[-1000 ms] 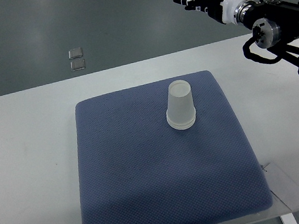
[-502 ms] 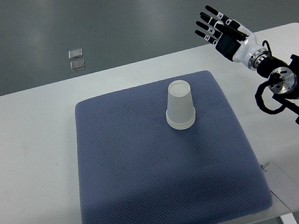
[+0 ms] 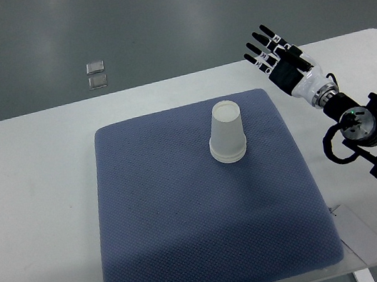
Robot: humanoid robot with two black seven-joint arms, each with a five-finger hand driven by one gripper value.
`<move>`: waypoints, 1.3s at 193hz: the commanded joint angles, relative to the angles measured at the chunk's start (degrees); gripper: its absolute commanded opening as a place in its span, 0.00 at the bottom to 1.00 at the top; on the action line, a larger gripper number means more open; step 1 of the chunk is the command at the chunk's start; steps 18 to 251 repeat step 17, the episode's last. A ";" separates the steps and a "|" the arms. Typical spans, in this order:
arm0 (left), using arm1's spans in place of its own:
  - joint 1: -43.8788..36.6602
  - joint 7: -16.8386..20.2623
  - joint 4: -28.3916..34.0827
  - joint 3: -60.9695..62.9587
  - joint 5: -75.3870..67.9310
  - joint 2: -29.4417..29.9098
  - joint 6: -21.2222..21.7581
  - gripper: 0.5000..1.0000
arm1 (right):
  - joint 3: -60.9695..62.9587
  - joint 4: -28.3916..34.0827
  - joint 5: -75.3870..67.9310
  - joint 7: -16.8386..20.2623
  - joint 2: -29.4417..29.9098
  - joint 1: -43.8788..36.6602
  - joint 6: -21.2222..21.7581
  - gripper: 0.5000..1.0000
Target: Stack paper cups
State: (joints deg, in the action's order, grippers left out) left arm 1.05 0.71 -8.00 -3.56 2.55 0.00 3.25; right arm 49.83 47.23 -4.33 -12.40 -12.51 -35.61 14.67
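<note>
Paper cups, white and nested upside down into one short stack point(image 3: 228, 133), stand slightly right of centre in the frame, on the upper part of a dark blue square pad with a fine dimpled weave point(image 3: 206, 203). The pad lies on a smooth white table with rounded corners point(image 3: 34, 210). At the right of the frame, the robot's right hand point(image 3: 278, 61), black and white with jointed fingers, hovers well apart from the stack, fingers spread and holding nothing. No loose cup shows, but the hand is opening and coming down towards the cups, so the work seems to be starting. Two small clear square objects point(image 3: 96, 74) lie on the grey floor at upper left.
</note>
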 commanded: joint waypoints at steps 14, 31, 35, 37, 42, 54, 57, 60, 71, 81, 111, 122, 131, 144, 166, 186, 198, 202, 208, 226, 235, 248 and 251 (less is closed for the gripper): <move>0.01 0.00 0.00 -0.04 0.00 0.00 0.00 1.00 | -0.18 -0.21 0.29 0.00 0.03 0.01 0.01 0.83; 0.01 0.00 0.00 -0.04 0.00 0.00 0.00 1.00 | -0.18 -0.21 0.38 -0.08 0.03 0.01 0.01 0.83; 0.01 0.00 0.00 -0.04 0.00 0.00 0.00 1.00 | -0.18 -0.21 0.38 -0.08 0.03 0.01 0.01 0.83; 0.01 0.00 0.00 -0.04 0.00 0.00 0.00 1.00 | -0.18 -0.21 0.38 -0.08 0.03 0.01 0.01 0.83; 0.01 0.00 0.00 -0.04 0.00 0.00 0.00 1.00 | -0.18 -0.21 0.38 -0.08 0.03 0.01 0.01 0.83; 0.01 0.00 0.00 -0.04 0.00 0.00 0.00 1.00 | -0.18 -0.21 0.38 -0.08 0.03 0.01 0.01 0.83; 0.01 0.00 0.00 -0.04 0.00 0.00 0.00 1.00 | -0.18 -0.21 0.38 -0.08 0.03 0.01 0.01 0.83; 0.01 0.00 0.00 -0.04 0.00 0.00 0.00 1.00 | -0.18 -0.21 0.38 -0.08 0.03 0.01 0.01 0.83; 0.01 0.00 0.00 -0.04 0.00 0.00 0.00 1.00 | -0.18 -0.21 0.38 -0.08 0.03 0.01 0.01 0.83; 0.01 0.00 0.00 -0.04 0.00 0.00 0.00 1.00 | -0.18 -0.21 0.38 -0.08 0.03 0.01 0.01 0.83; 0.01 0.00 0.00 -0.04 0.00 0.00 0.00 1.00 | -0.18 -0.21 0.38 -0.08 0.03 0.01 0.01 0.83; 0.01 0.00 0.00 -0.04 0.00 0.00 0.00 1.00 | -0.18 -0.21 0.38 -0.08 0.03 0.01 0.01 0.83; 0.01 0.00 0.00 -0.04 0.00 0.00 0.00 1.00 | -0.18 -0.21 0.38 -0.08 0.03 0.01 0.01 0.83; 0.01 0.00 0.00 -0.04 0.00 0.00 0.00 1.00 | -0.18 -0.21 0.38 -0.08 0.03 0.01 0.01 0.83; 0.01 0.00 0.00 -0.04 0.00 0.00 0.00 1.00 | -0.18 -0.21 0.38 -0.08 0.03 0.01 0.01 0.83; 0.01 0.00 0.00 -0.04 0.00 0.00 0.00 1.00 | -0.18 -0.21 0.38 -0.08 0.03 0.01 0.01 0.83; 0.01 0.00 0.00 -0.04 0.00 0.00 0.00 1.00 | -0.18 -0.21 0.38 -0.08 0.03 0.01 0.01 0.83; 0.01 0.00 0.00 -0.04 0.00 0.00 0.00 1.00 | -0.18 -0.21 0.38 -0.08 0.03 0.01 0.01 0.83; 0.01 0.00 0.00 -0.04 0.00 0.00 0.00 1.00 | -0.18 -0.21 0.38 -0.08 0.03 0.01 0.01 0.83; 0.01 0.00 0.00 -0.04 0.00 0.00 0.00 1.00 | -0.18 -0.21 0.38 -0.08 0.03 0.01 0.01 0.83; 0.01 0.00 0.00 -0.04 0.00 0.00 0.00 1.00 | -0.18 -0.21 0.38 -0.08 0.03 0.01 0.01 0.83; 0.01 0.00 0.00 -0.04 0.00 0.00 0.00 1.00 | -0.18 -0.21 0.38 -0.08 0.03 0.01 0.01 0.83; 0.01 0.00 0.00 -0.04 0.00 0.00 0.00 1.00 | -0.18 -0.21 0.38 -0.08 0.03 0.01 0.01 0.83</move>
